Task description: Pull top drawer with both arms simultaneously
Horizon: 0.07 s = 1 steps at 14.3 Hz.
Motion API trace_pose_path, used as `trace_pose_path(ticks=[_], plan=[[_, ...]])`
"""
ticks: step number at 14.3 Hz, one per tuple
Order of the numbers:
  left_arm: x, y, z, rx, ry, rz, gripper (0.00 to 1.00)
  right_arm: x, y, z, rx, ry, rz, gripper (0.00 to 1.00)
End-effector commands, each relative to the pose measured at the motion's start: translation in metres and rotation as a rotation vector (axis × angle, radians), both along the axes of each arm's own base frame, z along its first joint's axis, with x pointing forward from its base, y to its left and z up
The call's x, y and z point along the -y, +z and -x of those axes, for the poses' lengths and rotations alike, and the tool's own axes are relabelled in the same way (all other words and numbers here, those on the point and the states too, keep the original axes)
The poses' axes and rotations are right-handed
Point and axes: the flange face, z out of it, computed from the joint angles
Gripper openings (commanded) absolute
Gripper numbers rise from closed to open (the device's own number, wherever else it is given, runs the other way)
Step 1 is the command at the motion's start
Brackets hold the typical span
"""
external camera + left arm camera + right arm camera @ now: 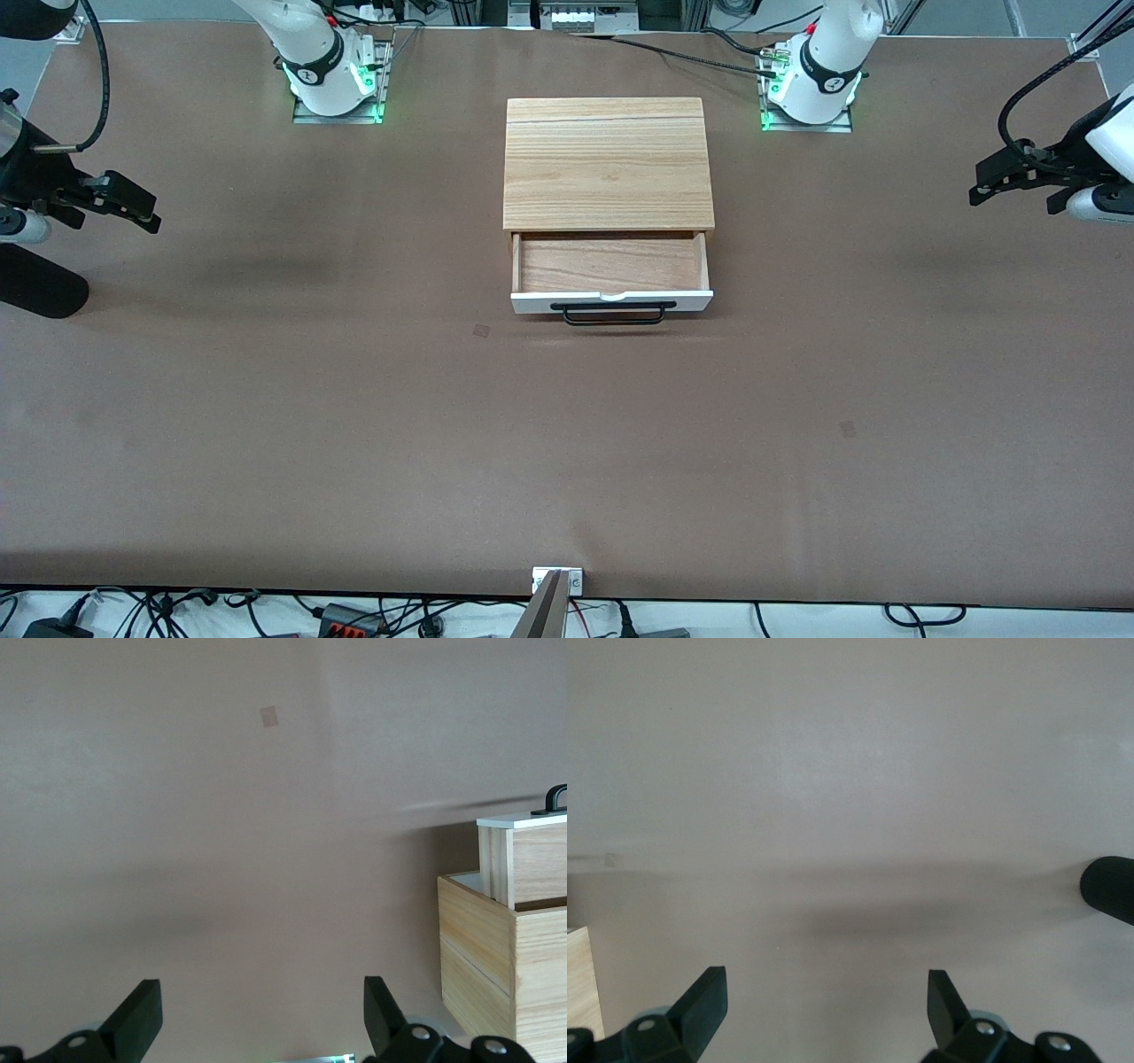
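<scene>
The top drawer (611, 263) stands pulled out of the light-wood cabinet (608, 164), showing its empty reddish-brown inside. Its white front panel (611, 301) and black bar handle (616, 312) face the front camera. My left gripper (979, 182) hangs open and empty in the air at the left arm's end of the table, well clear of the drawer. The left wrist view shows its fingers (142, 1014) wide apart, with the drawer (532, 850) and cabinet (496, 966) off to one side. My right gripper (146, 211) hangs open and empty at the right arm's end; its fingers (704, 997) are wide apart.
Two small dark square marks (481, 330) (848, 429) lie on the brown table. A black rounded part (40, 285) sits at the right arm's end, also in the right wrist view (1109, 889). A metal bracket (556, 580) and cables line the table's front edge.
</scene>
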Motion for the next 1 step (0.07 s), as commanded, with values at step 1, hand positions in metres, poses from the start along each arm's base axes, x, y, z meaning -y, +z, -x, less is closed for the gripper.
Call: trace_pose_path(ticks=[1], plan=[[-0.0004, 0.0055, -0.0019, -0.006, 0.007, -0.024, 1.0, 0.0003, 0.0012, 0.0035, 0.003, 0.037, 0.009, 1.0]])
